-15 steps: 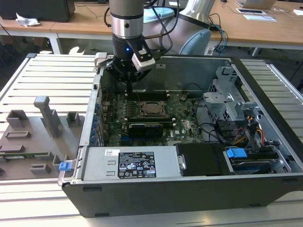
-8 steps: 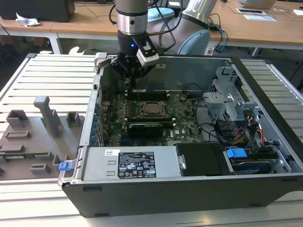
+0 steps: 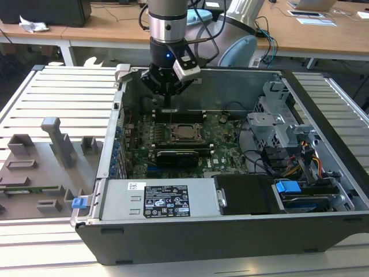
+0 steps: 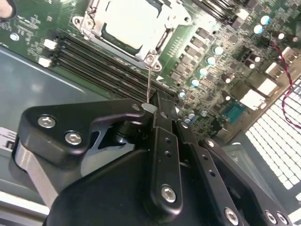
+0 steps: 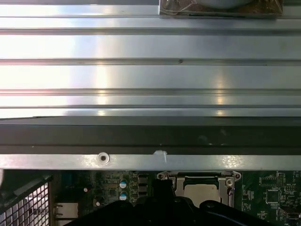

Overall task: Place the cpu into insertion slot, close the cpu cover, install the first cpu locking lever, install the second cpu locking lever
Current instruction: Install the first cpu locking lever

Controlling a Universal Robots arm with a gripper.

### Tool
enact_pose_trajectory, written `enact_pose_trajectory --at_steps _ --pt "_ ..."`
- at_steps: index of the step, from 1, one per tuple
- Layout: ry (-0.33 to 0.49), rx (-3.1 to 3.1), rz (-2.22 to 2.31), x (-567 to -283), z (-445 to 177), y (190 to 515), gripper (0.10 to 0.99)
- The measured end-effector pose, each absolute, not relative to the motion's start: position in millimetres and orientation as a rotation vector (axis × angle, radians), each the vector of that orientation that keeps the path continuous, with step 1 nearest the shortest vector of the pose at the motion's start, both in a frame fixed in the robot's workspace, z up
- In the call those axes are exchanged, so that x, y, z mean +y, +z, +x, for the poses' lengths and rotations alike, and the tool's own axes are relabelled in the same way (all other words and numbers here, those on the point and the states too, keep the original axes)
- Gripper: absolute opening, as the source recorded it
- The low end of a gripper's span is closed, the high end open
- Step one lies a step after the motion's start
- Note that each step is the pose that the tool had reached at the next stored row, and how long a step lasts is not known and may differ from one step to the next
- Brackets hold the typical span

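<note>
The cpu shows its silver-grey top inside the insertion slot on the green board; it also appears in the first wrist view as cpu. The cpu cover lies flat as a metal frame around the chip. A thin wire locking lever rises from the socket's corner screw to my fingertips. My gripper is shut on the lever's free end. In the exterior view the gripper hangs just behind the socket, near the case's back wall.
Long black memory slots run beside the socket. A long black card lies in front of it, then the power supply. A drive cage with cables fills the exterior view's right. A grey fixture tray sits outside the case.
</note>
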State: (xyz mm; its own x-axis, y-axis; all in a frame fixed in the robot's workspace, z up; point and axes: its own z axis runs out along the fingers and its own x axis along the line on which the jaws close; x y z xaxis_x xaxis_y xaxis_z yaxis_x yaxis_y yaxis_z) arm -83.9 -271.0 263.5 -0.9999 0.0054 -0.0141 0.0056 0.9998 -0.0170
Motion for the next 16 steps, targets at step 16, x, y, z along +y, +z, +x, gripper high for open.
enact_pose_trajectory --at_steps 16 --pt "-0.027 3.129 0.009 -271.0 -66.1 251.3 0.106"
